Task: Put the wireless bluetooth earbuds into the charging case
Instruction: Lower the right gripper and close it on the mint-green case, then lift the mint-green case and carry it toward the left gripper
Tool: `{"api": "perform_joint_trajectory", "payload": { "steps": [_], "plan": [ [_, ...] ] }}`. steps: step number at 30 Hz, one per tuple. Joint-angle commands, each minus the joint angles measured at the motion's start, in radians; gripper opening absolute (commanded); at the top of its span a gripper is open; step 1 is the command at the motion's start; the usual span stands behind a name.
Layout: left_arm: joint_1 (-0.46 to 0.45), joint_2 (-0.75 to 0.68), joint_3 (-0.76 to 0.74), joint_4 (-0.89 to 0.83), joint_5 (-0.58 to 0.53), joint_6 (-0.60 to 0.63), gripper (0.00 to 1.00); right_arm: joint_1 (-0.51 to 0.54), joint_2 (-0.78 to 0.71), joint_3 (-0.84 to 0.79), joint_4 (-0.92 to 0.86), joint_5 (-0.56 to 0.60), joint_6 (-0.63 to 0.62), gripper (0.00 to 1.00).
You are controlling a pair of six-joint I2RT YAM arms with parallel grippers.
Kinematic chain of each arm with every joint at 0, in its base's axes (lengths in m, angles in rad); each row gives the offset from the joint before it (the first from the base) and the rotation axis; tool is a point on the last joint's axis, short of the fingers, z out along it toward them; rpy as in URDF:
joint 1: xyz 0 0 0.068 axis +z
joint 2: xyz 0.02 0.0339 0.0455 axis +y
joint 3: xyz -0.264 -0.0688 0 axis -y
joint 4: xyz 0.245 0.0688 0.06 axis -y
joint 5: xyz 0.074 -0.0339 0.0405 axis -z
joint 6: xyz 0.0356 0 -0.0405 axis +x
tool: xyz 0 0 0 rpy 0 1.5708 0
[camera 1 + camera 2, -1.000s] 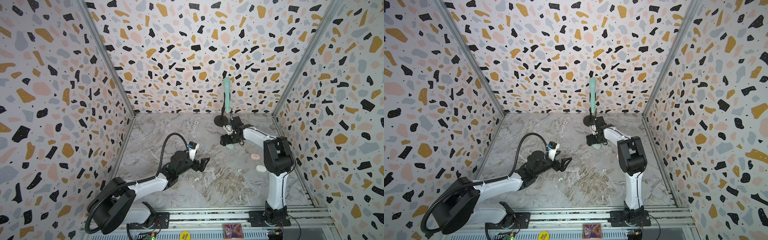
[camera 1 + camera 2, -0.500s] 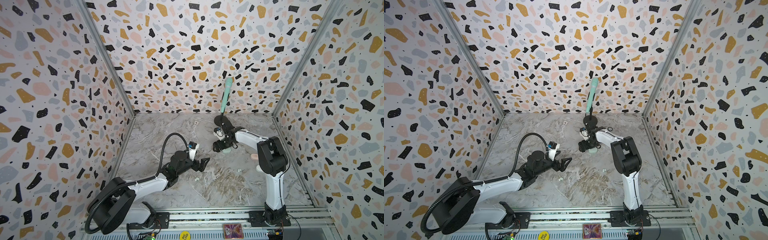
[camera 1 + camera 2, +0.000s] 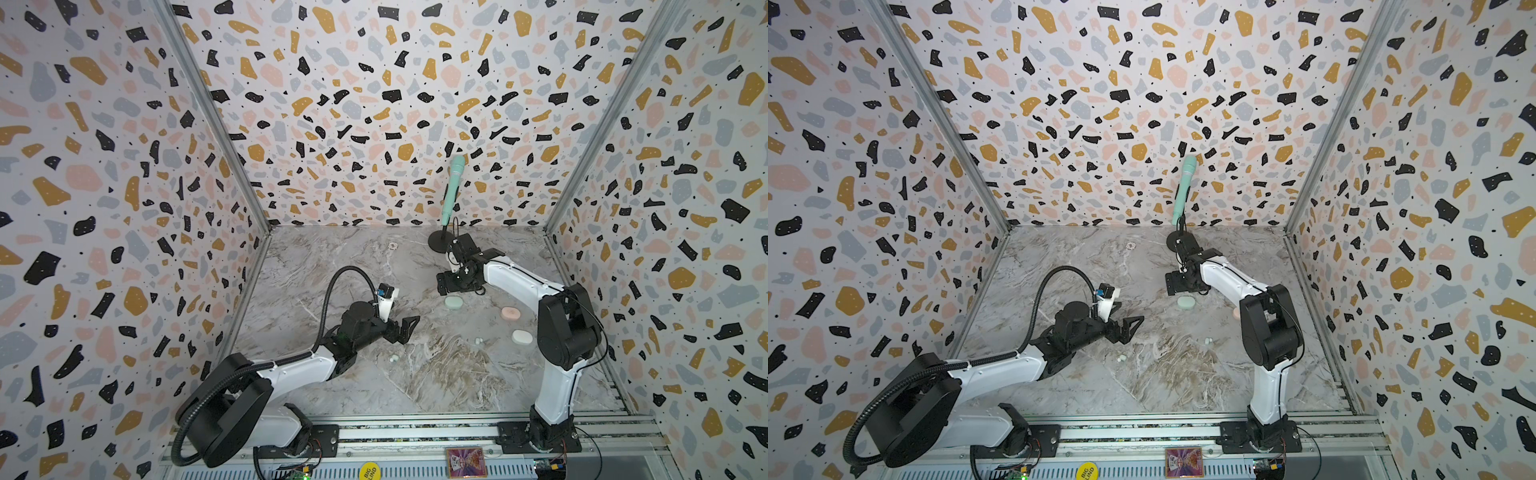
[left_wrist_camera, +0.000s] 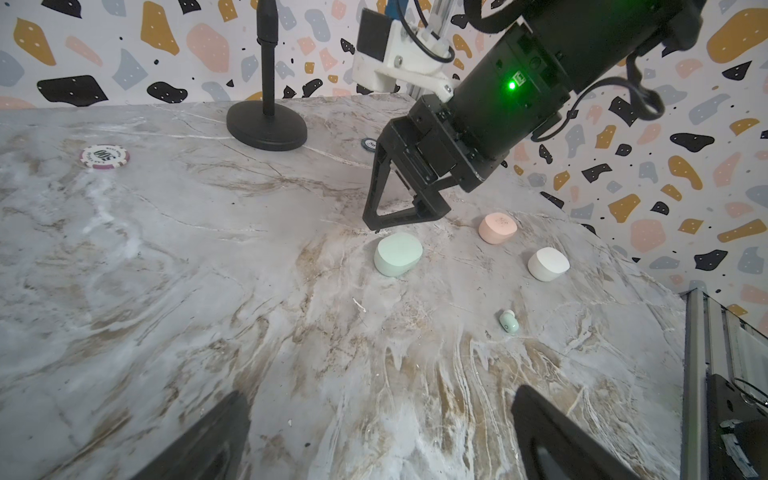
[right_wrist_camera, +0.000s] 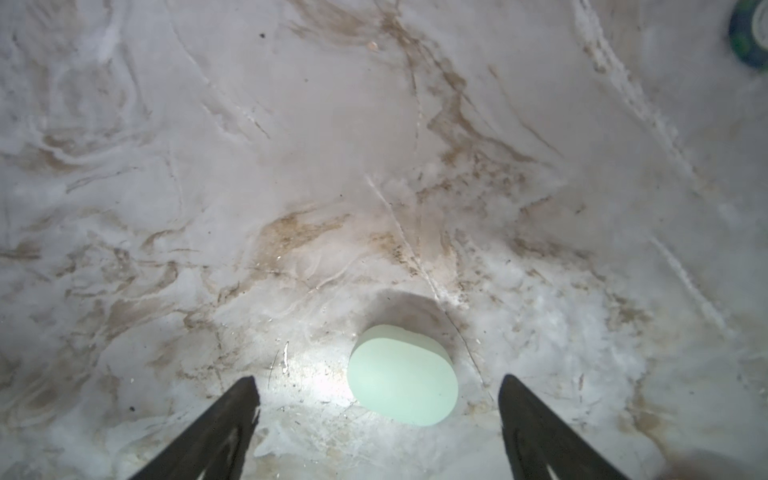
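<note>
Marble tabletop [image 3: 415, 386], mint charging case [image 4: 397, 253] just beside right gripper [image 4: 399, 218], jaws spread and empty, mint earbud [image 4: 509, 322] well apart

Mint microphone [image 3: 452, 189] on stand [image 4: 266, 124]; poker chip [image 4: 104, 156], perhaps marked 500.

On the marbled desk [image 3: 415, 395], three pebble-shaped cases lie right of centre: a mint case [image 3: 453, 303], a pink case [image 3: 510, 313] and a white case [image 3: 522, 337] (the nearest of the three). The right hand [image 3: 448, 286] hangs just beyond the mint case. The left hand [image 3: 405, 330], fingers spread, holds nothing. An earbud pair [image 3: 392, 358] lies just nearer than it, and a second earbud pair [image 3: 478, 340] lies left of the white case. A mint microphone [image 3: 452, 187] stands at the far wall.
</note>
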Motion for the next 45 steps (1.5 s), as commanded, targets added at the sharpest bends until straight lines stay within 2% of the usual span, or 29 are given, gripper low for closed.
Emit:
{"api": "perform_joint_trajectory", "payload": {
  "steps": [1,5,14,27,45],
  "plan": [
    [0.006,0.007,0.01,0.031,0.014,0.014,1.0,0.007,-0.074,-0.079,0.002,0.028,0.174,0.93],
    [0.006,0.007,0.011,0.029,0.018,0.02,1.0,0.005,-0.075,-0.13,0.051,0.028,0.246,0.92],
    [0.007,0.001,0.001,0.036,0.013,0.02,1.0,0.017,-0.004,-0.108,0.061,0.064,0.284,0.79],
    [0.01,0.007,-0.001,0.043,0.015,0.015,1.0,0.031,0.051,-0.067,0.048,0.099,0.266,0.73],
    [0.013,0.023,0.021,0.024,0.04,0.035,1.0,0.034,0.02,-0.07,0.044,0.087,0.243,0.57]
  ]
}}
